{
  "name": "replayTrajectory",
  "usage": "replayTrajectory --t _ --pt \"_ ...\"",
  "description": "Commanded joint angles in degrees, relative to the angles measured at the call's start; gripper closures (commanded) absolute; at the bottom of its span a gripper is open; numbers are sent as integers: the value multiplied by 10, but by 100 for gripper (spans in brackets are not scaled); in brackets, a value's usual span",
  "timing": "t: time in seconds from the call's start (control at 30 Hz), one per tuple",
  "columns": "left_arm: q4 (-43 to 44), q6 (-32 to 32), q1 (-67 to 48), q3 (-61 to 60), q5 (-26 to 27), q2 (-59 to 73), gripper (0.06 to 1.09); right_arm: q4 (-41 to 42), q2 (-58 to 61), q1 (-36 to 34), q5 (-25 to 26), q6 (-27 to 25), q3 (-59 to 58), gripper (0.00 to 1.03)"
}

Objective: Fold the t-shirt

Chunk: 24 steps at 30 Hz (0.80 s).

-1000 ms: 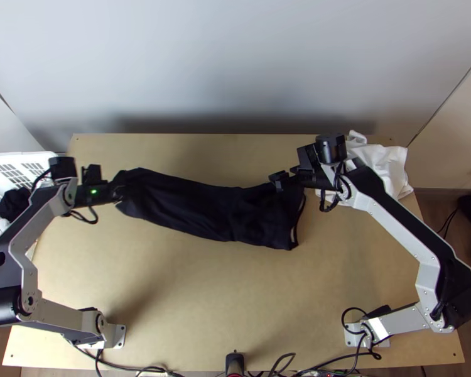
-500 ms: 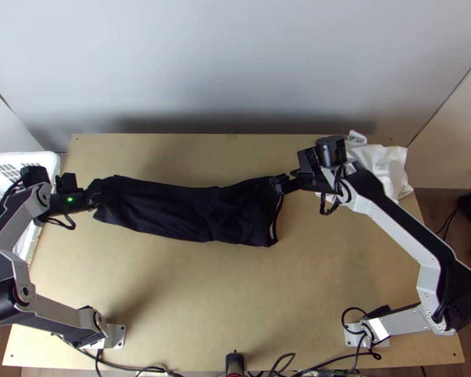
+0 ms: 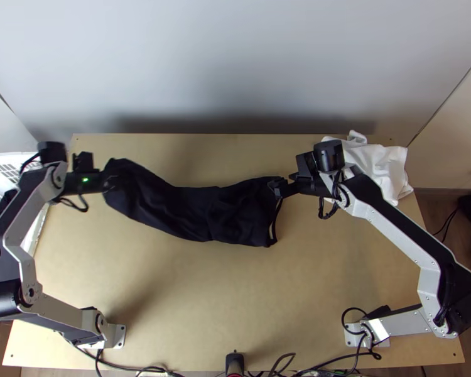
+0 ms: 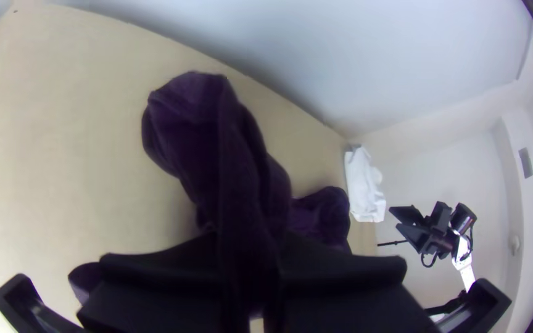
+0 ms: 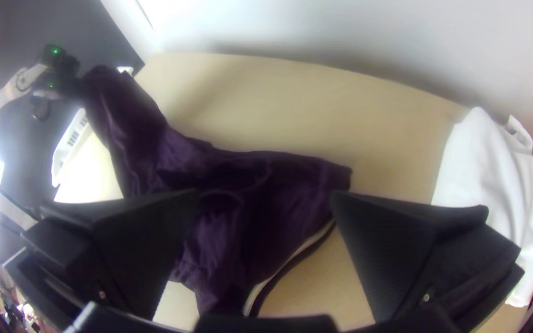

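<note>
Operator B: State the position of the t-shirt (image 3: 191, 210) relative to each claw.

Operator A: It forms a long, narrow, rumpled strip across the far half of the bench (image 3: 235, 301). Its long axis runs roughly parallel to the far edge. From my left claw (image 3: 112, 183) the cloth extends toward the bench's right edge; its other end lies at my right claw (image 3: 278, 186), by the far corner of that end.

Operator B: Claw states?

Operator A: Left: closed on the cloth at the end nearer the bench's left edge, with that end raised. Right: wide open, cloth showing between its tips. I see no grip there, and I cannot tell whether it touches the fabric.

Operator B: Which arm is nearer for the next step?

Operator A: The right, for the free end. I judge the folding to be in progress. If the right claw is to secure its corner, I should close it before the left pulls; otherwise the whole strip may slide. If I fold end to end instead, I would carry the left end toward the bench's right edge and keep the layers aligned
</note>
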Motion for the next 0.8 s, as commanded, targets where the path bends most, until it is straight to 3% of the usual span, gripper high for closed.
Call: replayTrajectory --t 0.0,0.17,0.77 --pt "58 -75 -91 19 -1 4 105 5 -1 1 1 1 -6 5" --pt "108 -130 -156 27 -1 6 105 12 0 1 3 4 -19 5" --pt "115 -200 -349 89 -3 65 105 42 29 2 5 15 -31 5"
